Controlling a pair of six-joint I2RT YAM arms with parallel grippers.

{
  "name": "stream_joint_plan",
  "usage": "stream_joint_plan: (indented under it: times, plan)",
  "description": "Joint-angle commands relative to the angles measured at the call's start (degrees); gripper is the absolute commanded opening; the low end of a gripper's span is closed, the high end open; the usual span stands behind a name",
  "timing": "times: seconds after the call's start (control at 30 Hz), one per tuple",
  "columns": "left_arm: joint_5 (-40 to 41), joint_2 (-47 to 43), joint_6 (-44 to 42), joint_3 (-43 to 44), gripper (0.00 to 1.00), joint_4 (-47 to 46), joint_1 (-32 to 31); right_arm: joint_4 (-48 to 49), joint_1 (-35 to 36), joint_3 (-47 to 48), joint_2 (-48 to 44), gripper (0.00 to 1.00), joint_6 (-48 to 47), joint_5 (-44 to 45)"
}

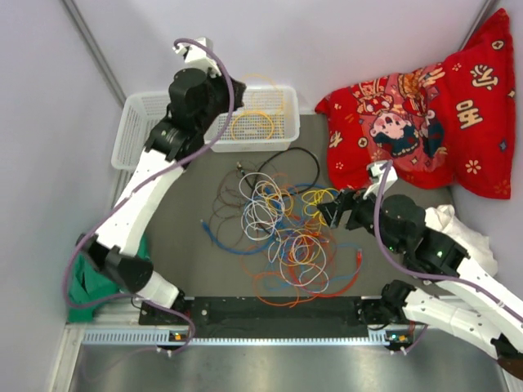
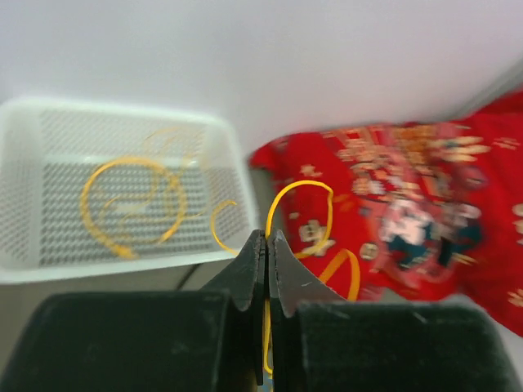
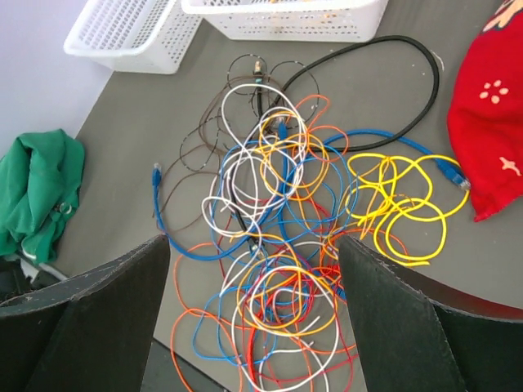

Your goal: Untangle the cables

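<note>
Two white baskets | one holds a yellow coil | left tool pinching yellow cable | right tool wide

The cables are a mix of yellow, orange, red, blue, white, brown and black. The desk under them is dark grey. At two o'clock the red cloth has gold signs and cartoon pictures. At eleven o'clock the baskets are white with tiny holes all over. At eight o'clock lies a green cloth.
</note>
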State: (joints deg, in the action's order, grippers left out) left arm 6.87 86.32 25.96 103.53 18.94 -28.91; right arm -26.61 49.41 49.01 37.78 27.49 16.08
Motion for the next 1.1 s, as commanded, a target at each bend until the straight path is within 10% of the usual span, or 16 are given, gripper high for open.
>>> stream_joint_plan:
  times: [0.0, 0.43, 0.57, 0.87, 1.07]
  plan:
    - [-3.6, 7.2, 7.6, 1.1, 0.00, 2.2, 7.5, -0.5, 0.5, -0.1, -1.4, 0.83, 0.3, 3.4]
    - [-14.0, 36.1, 16.1, 22.9, 0.04, -6.6, 17.2, -0.1, 0.5, 2.1, 3.3, 0.83, -4.0, 6.9]
    - [-14.3, 38.2, 17.9, 23.5, 0.98, -5.7, 18.5, 0.6, 0.4, 2.2, 6.1, 0.83, -5.0, 6.9]
    - [-10.0, 15.3, 18.6, 1.7, 0.99, -13.0, 15.9, 4.5, 0.0, -1.8, 9.7, 0.83, -1.6, 12.8]
    - [4.8, -6.9, 14.7, -27.5, 0.99, -17.4, -2.3, 10.0, -8.7, -6.6, 16.9, 0.82, 7.5, 9.6]
